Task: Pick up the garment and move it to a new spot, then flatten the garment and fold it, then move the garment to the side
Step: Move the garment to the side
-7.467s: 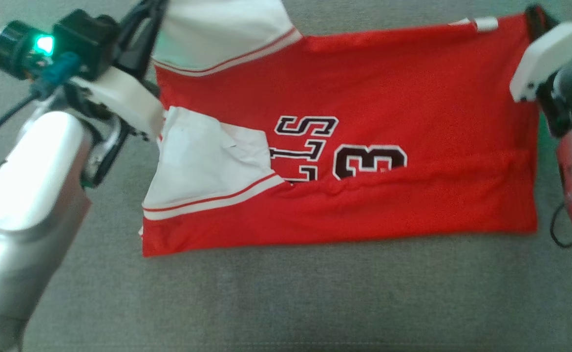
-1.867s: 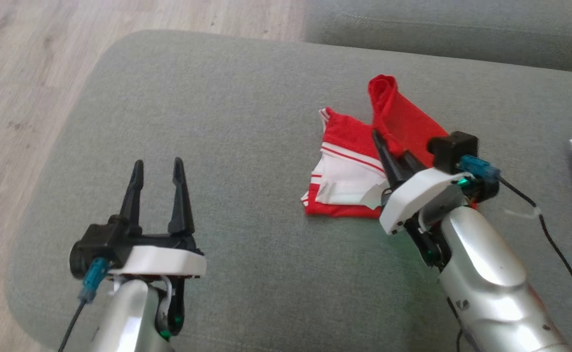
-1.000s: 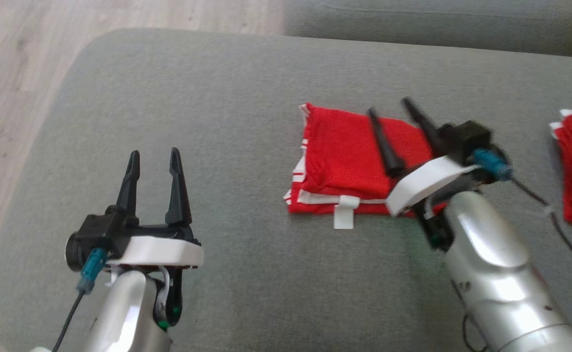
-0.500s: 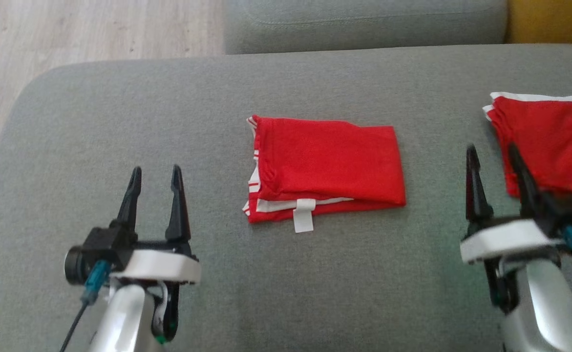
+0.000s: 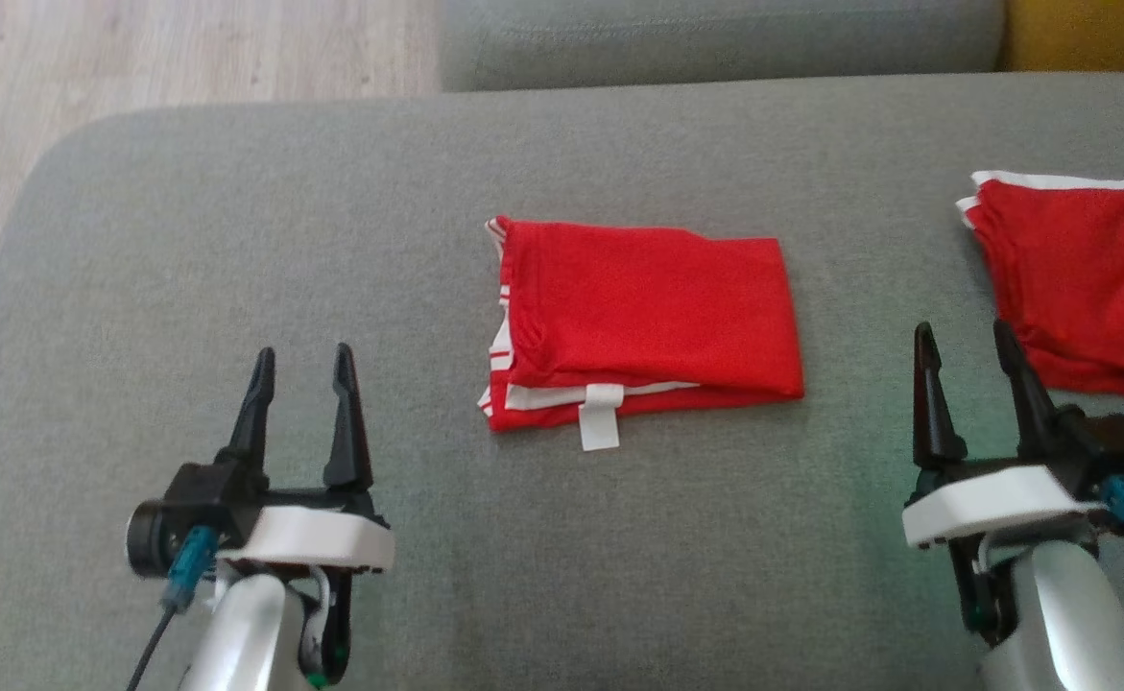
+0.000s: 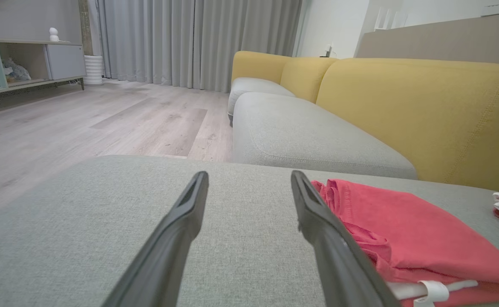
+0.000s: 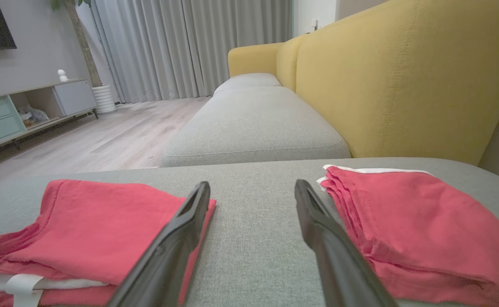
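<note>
The garment (image 5: 648, 307) is red, with white trim and thin red stripes showing at its left and near edges. It is folded into a flat, almost rectangular packet of several layers, with the plain red side on top. A small white tag (image 5: 599, 418) sticks out from the near edge. The garment lies in the middle of the grey cushion (image 5: 235, 221).

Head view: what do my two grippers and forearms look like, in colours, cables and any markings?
The left gripper and right gripper match: two long black fingers tapering to points, set above a white plastic collar. Behind each is a glossy silver forearm. A teal plug with a dark cable sits at each wrist. No markings are legible.
</note>
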